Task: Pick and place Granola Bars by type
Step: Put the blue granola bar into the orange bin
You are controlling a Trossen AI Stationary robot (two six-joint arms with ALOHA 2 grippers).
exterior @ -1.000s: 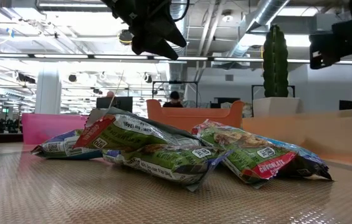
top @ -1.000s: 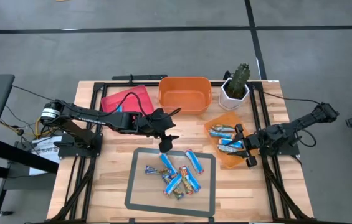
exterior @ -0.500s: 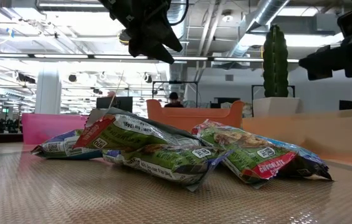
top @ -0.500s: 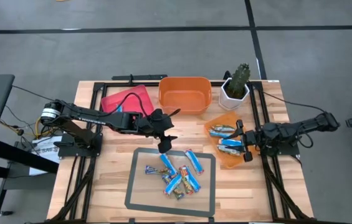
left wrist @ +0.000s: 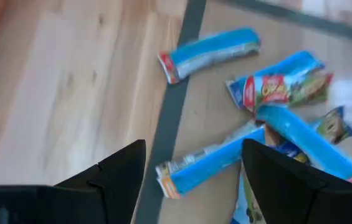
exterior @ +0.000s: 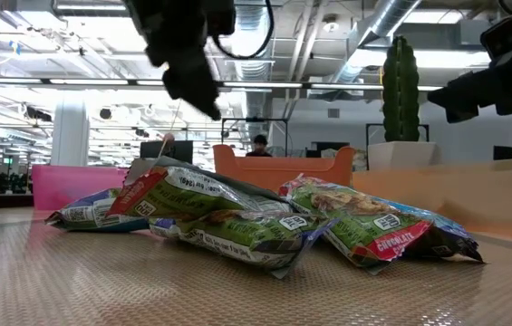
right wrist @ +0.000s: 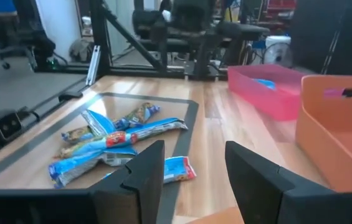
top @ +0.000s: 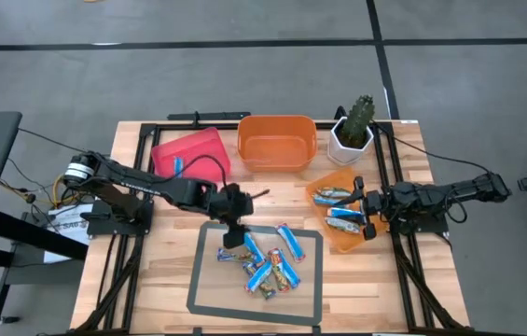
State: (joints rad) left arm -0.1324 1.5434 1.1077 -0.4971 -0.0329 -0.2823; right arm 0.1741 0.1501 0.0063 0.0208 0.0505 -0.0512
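Change since the prior frames: left gripper [top: 233,233] had shifted down over the mat's far edge, fingers [left wrist: 116,180] spread wide, nothing held. Granola Bars [top: 265,260]: loose pile (mostly blue wrappers) on the mat; one blue bar [left wrist: 208,47] lay apart beside its border. More bars [top: 338,210] in the flat orange tray [top: 342,241]. Right gripper [top: 364,211] hovered over that tray, fingers parted, empty
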